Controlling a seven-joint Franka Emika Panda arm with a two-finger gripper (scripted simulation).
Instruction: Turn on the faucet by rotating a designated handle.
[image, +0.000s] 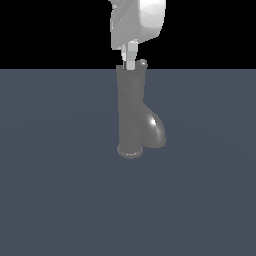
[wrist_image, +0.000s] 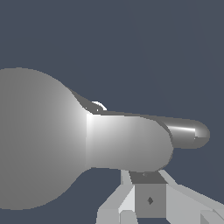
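Faucet (image: 132, 117) upright mid-floor, spout bulging toward exterior view's right. Gripper (image: 130, 64) down at top cap, finger beside handle (image: 142, 64), likely placed to push lever round. Handle (wrist_image: 186, 133) seen in wrist view too. Claw opening: cannot tell.

faucet (image: 131, 115) — 1 | handle (image: 142, 64) — 1 | tool (image: 129, 61) — 1

A dark grey faucet (image: 131, 115) stands upright on a flat slate-blue floor (image: 50, 200), its fat spout (image: 154, 131) bulging toward four o'clock. At twelve o'clock, a white gripper (image: 130, 64) reaches its top cap.
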